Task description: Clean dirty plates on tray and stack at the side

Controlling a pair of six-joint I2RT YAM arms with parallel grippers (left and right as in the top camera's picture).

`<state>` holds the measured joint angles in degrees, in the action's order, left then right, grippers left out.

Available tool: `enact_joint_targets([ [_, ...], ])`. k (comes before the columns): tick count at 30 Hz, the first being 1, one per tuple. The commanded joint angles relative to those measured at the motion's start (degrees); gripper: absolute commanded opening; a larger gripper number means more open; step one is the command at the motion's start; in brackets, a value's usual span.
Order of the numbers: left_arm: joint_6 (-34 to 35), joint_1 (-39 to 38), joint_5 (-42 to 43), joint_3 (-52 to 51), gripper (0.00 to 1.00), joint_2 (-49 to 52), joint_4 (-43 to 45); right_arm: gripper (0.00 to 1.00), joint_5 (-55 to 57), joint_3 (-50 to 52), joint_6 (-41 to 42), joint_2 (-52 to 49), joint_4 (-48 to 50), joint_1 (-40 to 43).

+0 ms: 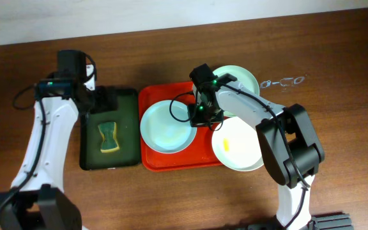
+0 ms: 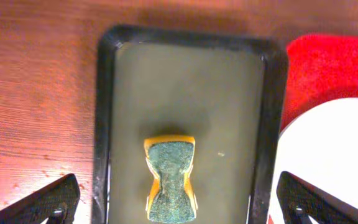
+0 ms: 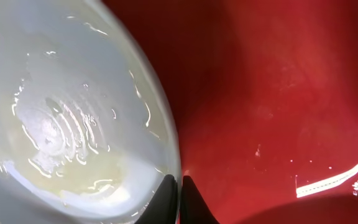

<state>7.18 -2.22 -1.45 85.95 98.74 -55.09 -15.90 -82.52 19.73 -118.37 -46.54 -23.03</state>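
Observation:
The red tray [image 1: 171, 163] lies mid-table. One pale blue-green plate [image 1: 166, 126] sits on its left part. My right gripper [image 1: 200, 115] is shut on that plate's right rim. In the right wrist view the fingers [image 3: 179, 186] pinch the rim, the plate [image 3: 73, 112] looks wet with a pale yellowish film, and the tray [image 3: 278, 93] shows beside it. A second plate [image 1: 238, 145] with a yellow smear lies over the tray's right edge. A third plate [image 1: 238, 80] lies behind it. My left gripper [image 2: 179, 205] is open and empty.
A dark green tray [image 1: 128, 105] lies left of the red tray and holds a yellow-and-green sponge [image 1: 110, 137]. In the left wrist view the sponge [image 2: 171, 180] lies between my open fingers, on the green tray [image 2: 229, 93], with the plate's edge [image 2: 334, 149] at the right.

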Motion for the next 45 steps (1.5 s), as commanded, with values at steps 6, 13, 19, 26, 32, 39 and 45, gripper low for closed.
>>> enact_joint_targets([
  [6, 2.6, 5.8, 0.0, 0.8, 0.99, -1.4, -0.3, 0.05, 1.8, 0.9, 0.1, -0.1, 0.6, -0.5],
  [13, 2.6, 5.8, 0.0, 0.8, 0.99, -1.4, -0.3, 0.04, 1.8, 0.9, 0.1, -0.1, 0.5, -0.5],
  [19, 2.6, 5.8, 0.0, 0.8, 0.99, -1.4, -0.3, 0.04, 1.5, 0.9, 0.1, -0.1, 0.5, -0.5],
  [26, 2.6, 5.8, 0.0, 0.8, 0.99, -1.4, -0.3, 0.04, -0.2, 0.8, 0.7, 0.7, -1.1, 0.7],
  [32, 2.6, 5.8, 0.0, 0.8, 0.99, -1.4, -0.3, 0.05, -3.0, 0.8, 0.7, 1.0, -1.8, 2.8],
  [39, 2.6, 5.8, 0.0, 0.8, 0.99, -1.4, -0.3, 0.33, -0.7, 1.4, 0.7, 0.9, -1.8, 2.8],
  [45, 2.6, 5.8, 0.0, 0.8, 0.99, -1.4, -0.3, 0.04, -3.1, 2.1, 0.6, 0.9, -1.2, 2.8],
])
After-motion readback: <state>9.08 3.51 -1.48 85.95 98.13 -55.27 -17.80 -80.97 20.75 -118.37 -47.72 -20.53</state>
